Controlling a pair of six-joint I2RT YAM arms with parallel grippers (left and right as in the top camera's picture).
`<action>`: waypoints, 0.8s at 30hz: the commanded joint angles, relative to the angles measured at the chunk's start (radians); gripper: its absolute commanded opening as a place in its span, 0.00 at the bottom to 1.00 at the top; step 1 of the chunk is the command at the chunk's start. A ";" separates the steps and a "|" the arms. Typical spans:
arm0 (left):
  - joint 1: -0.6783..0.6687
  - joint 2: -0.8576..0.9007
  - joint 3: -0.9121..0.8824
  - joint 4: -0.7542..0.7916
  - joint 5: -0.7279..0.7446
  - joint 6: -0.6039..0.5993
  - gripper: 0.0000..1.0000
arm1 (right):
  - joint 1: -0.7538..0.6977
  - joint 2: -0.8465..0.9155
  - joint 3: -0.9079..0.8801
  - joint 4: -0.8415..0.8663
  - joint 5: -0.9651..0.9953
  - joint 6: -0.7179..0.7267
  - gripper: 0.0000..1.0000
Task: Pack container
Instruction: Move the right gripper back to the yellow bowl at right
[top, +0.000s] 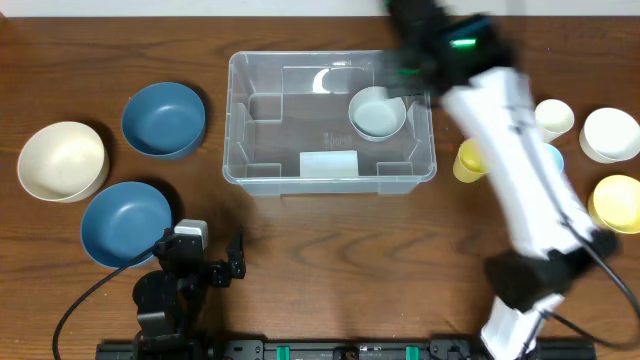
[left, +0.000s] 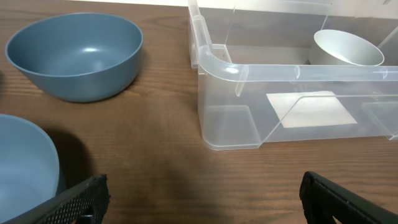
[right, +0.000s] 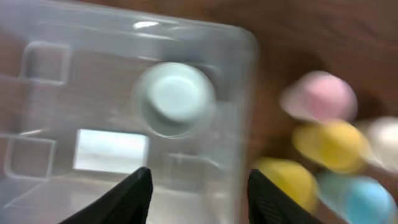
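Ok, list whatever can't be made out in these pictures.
- Right gripper: overhead, motion blur smears it; fingers indistinct there.
- Yellow cup beside the container: half hidden by the right arm overhead; blurred in the right wrist view.
- White label: any print too small to read.
- Nearer blue bowl: cut off by the left wrist view's edge.

The container (top: 232, 120) was clear, glossy plastic with a flat white paper-like label (top: 328, 165) on its base, the counter (top: 330, 260) was dark grained wood, and the blue bowl (left: 74, 56) looked smooth, softly sheened.
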 joint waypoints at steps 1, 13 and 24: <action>0.006 -0.001 -0.020 -0.002 -0.005 0.017 0.98 | -0.140 -0.090 0.023 -0.084 -0.011 0.101 0.55; 0.006 -0.001 -0.020 -0.002 -0.005 0.017 0.98 | -0.610 -0.226 -0.118 -0.279 -0.063 0.112 0.60; 0.006 -0.001 -0.020 -0.002 -0.005 0.017 0.98 | -0.967 -0.244 -0.613 -0.018 -0.179 0.123 0.56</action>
